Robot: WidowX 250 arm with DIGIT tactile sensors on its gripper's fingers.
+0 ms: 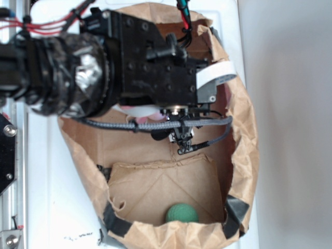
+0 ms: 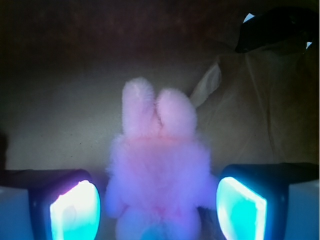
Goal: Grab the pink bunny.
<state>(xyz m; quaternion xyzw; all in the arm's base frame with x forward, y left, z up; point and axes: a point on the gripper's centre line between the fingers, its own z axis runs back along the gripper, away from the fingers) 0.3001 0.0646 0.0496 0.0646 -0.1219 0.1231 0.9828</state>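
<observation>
The arm is down inside the paper bag [image 1: 244, 155], fingers [image 2: 75, 210] spread wide with the bunny [image 2: 157, 175] sitting right between them, not yet touched. It looks poised to grasp: next it must close squarely on the body.

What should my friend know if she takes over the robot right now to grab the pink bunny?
Gripper: open, one glowing pad on each side of the pink bunny, not squeezing yet.
Bunny: inside the brown paper bag, between the fingers, ears pointing away from the camera.
Green ball: at the other end of the bag, leave it.
Done: gripper lined up around the bunny.
Left: close on it and lift out.
</observation>
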